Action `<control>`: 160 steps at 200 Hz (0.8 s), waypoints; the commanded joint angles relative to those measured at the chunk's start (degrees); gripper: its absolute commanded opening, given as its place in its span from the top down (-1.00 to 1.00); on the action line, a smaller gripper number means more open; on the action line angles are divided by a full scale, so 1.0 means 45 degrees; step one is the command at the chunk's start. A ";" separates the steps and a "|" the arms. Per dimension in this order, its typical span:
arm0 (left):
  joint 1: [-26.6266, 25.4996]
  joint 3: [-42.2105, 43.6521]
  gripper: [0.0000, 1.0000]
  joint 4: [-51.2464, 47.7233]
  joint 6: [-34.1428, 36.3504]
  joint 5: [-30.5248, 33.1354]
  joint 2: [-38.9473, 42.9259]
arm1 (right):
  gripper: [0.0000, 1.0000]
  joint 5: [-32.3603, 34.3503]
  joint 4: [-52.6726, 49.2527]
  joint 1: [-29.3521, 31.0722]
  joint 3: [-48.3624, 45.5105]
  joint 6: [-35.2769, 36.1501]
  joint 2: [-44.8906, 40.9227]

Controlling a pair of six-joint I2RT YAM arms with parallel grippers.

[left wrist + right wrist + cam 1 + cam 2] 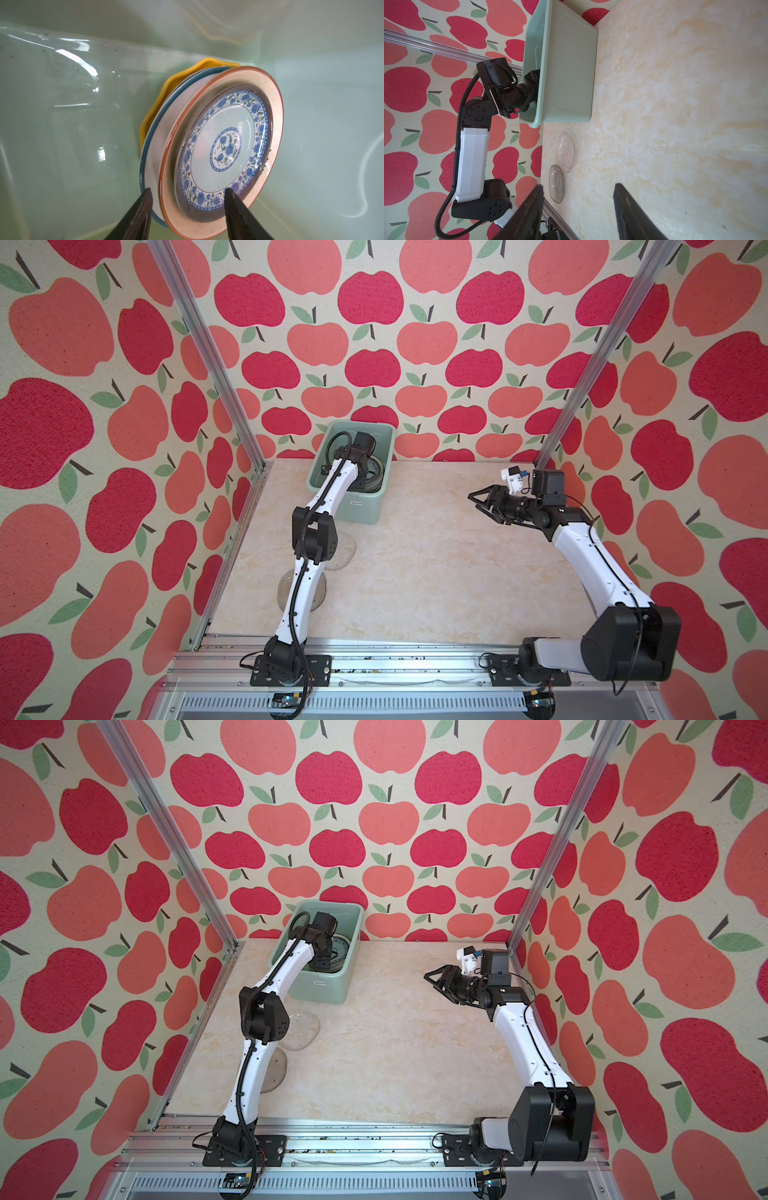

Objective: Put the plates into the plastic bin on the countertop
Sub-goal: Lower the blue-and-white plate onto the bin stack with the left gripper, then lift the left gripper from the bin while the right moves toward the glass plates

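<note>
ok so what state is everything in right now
bin, upright on the counter, plates inside
plate stack, in the bin, blue-patterned one on top
glass plates, both on the counter, outside the bin
left tool, open, in the bin over the stack
right tool, open, empty

Partly behind the left arm (253, 1073): the near glass plate (276, 1069) and the far glass plate (303, 1029)

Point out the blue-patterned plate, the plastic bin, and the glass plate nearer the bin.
blue-patterned plate (225, 143), left wrist view, centre medallion.
plastic bin (571, 68), right wrist view, outer side wall.
glass plate nearer the bin (566, 152), right wrist view, middle of its dish.
</note>
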State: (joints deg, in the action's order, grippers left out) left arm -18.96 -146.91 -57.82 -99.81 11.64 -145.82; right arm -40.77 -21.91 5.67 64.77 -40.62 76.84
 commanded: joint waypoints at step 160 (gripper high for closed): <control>-0.0610 0.2399 -0.18 -0.1524 1.5691 -0.3242 1.0239 | -0.16 0.3088 0.2912 0.4518 -0.1472 -0.1673 -0.3222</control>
State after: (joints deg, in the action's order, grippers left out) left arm -21.15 -143.13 -54.02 -44.75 -2.07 -109.16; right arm -36.40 -13.45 20.84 61.23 -44.75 64.84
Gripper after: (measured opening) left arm 0.593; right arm 0.584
